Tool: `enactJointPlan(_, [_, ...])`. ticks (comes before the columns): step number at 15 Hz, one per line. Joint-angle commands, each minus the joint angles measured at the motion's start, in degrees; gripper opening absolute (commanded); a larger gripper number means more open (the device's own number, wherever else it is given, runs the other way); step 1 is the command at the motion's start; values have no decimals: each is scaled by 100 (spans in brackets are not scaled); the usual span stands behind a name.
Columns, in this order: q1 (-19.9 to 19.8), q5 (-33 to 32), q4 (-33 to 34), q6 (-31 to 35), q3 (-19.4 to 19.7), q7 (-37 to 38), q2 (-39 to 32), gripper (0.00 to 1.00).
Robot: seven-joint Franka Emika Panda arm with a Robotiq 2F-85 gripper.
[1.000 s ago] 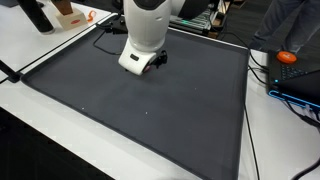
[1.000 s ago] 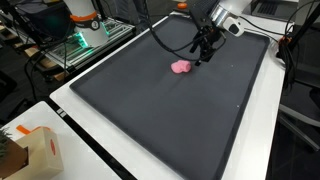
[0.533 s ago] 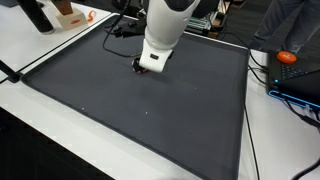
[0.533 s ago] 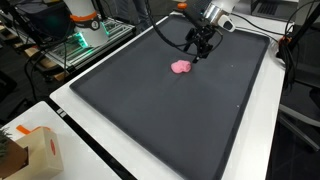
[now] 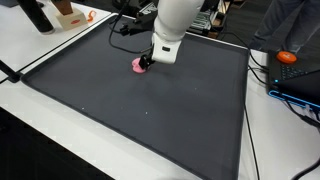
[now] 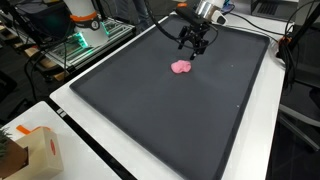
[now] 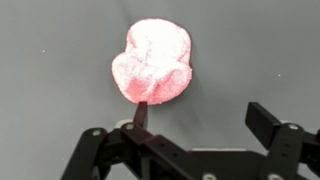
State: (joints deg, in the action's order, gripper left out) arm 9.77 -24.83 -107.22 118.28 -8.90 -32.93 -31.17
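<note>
A small soft pink lump [image 7: 155, 63] lies on the dark grey mat [image 7: 260, 50]. It shows in both exterior views [image 5: 138, 66] [image 6: 181, 67]. My gripper [image 7: 203, 118] is open and empty, raised above the mat just beside the lump. In the wrist view one fingertip [image 7: 141, 112] overlaps the lump's near edge and the other fingertip [image 7: 265, 122] stands over bare mat. In the exterior views the gripper [image 5: 146, 62] [image 6: 193, 42] hangs from the white arm, close to the lump but apart from it.
The mat [image 6: 150, 110] has a raised black border on a white table. A cardboard box [image 6: 28, 152] sits at a near corner. Cables and equipment [image 6: 85, 28] crowd the far edge. An orange object [image 5: 288, 57] lies beside the mat.
The arm has shifted and turned a little, uncovering the pink lump in an exterior view. The lump has not moved. The gripper stays open.
</note>
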Motion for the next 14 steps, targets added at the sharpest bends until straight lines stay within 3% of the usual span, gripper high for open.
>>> enactJointPlan(1, [-61,-162,-514,355,-53,-172,345,100])
enactJointPlan(9, [-201,150,-637,480,-53,-169,598,100])
enactJointPlan(14, [-494,803,-538,286,-41,-181,810,100])
